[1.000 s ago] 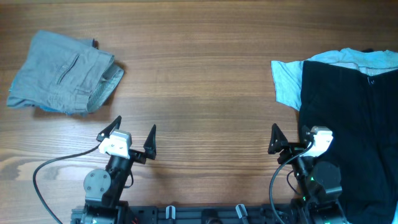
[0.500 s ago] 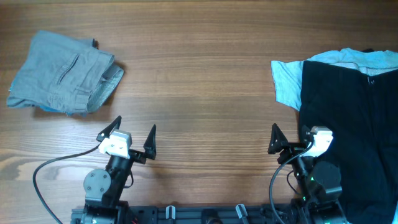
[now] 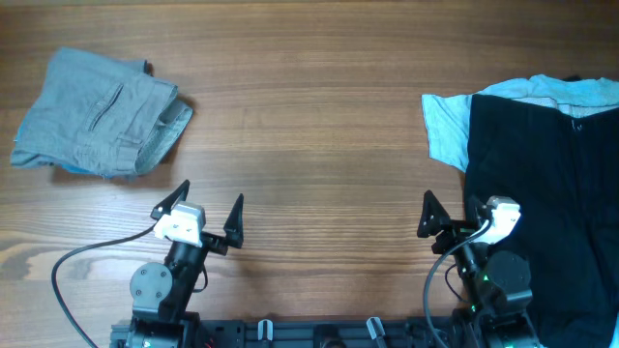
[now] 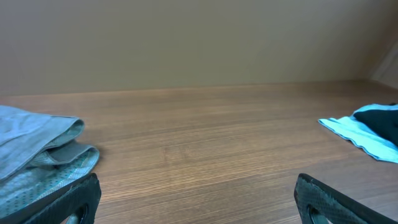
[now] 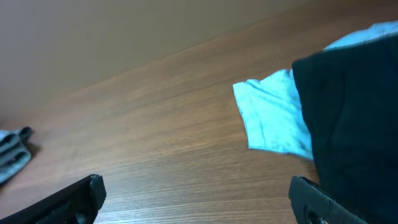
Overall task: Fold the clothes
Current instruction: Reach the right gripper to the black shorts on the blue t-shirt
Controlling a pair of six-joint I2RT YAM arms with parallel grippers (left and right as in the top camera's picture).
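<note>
Shorts (image 3: 542,213), black, beside the right fingers (image 3: 427,215) run off-frame, hiding much of a blue T-shirt (image 3: 445,126). Left fingers (image 3: 235,217) and right fingers gape empty over the wood-grain surface (image 3: 319,116).

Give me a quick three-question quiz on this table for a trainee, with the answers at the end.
1. Short answer: which is nearer the grey shorts, the left gripper or the right gripper?
2. True or false: the right gripper is shut on the black shorts.
3. Multiple choice: the light blue T-shirt lies
A. partly under the black shorts
B. on top of the grey shorts
C. in the left gripper

Key: 1, the left gripper. 2, false: both grippers are open and hold nothing. 3, A.
</note>
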